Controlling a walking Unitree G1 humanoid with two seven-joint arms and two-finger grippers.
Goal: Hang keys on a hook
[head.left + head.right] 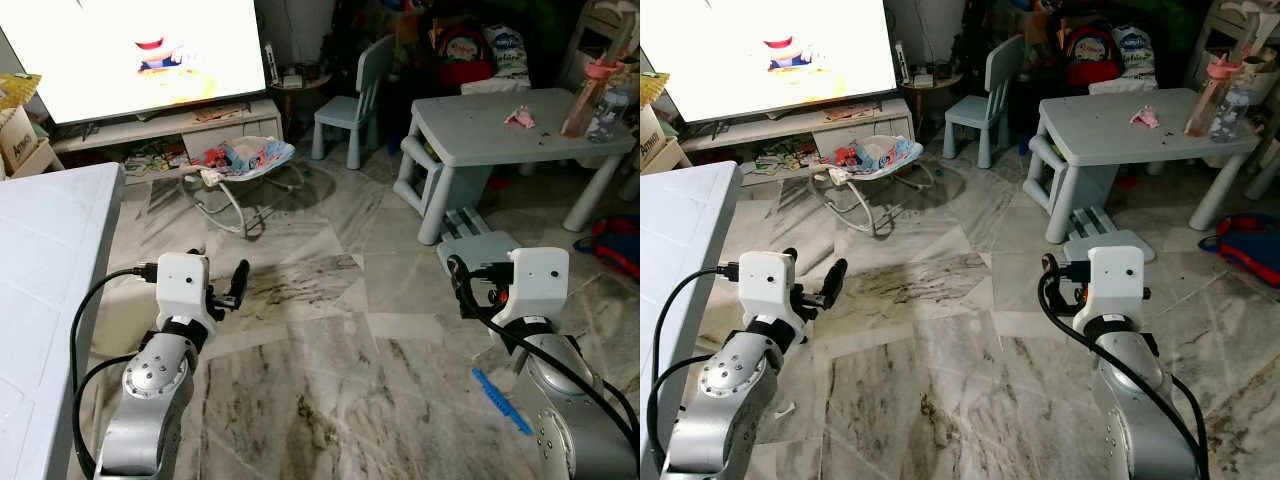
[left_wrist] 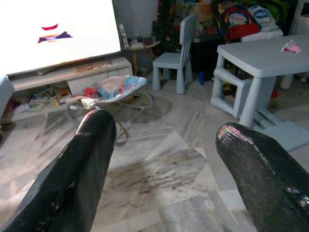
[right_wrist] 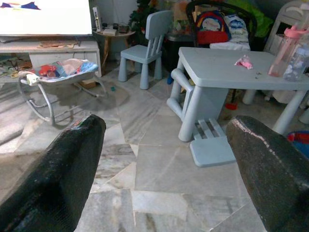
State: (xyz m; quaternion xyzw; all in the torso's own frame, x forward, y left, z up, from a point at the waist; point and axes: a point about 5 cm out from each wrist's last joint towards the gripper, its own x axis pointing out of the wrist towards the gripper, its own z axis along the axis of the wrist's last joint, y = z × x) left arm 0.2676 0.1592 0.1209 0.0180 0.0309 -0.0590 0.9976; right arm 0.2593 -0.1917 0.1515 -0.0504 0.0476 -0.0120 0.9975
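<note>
Left eye view: left tool (image 1: 232, 283) and right tool (image 3: 164, 159), fingers spread wide, empty, raised over marble floor (image 1: 330, 370). Baby bouncer (image 1: 240, 160) ahead; pale-blue worktop (image 1: 500, 130) right of bouncer. Keys, hook: cannot tell.

Both arms hover over marble floor (image 1: 330, 350), facing a small blue table (image 1: 480, 135).
</note>
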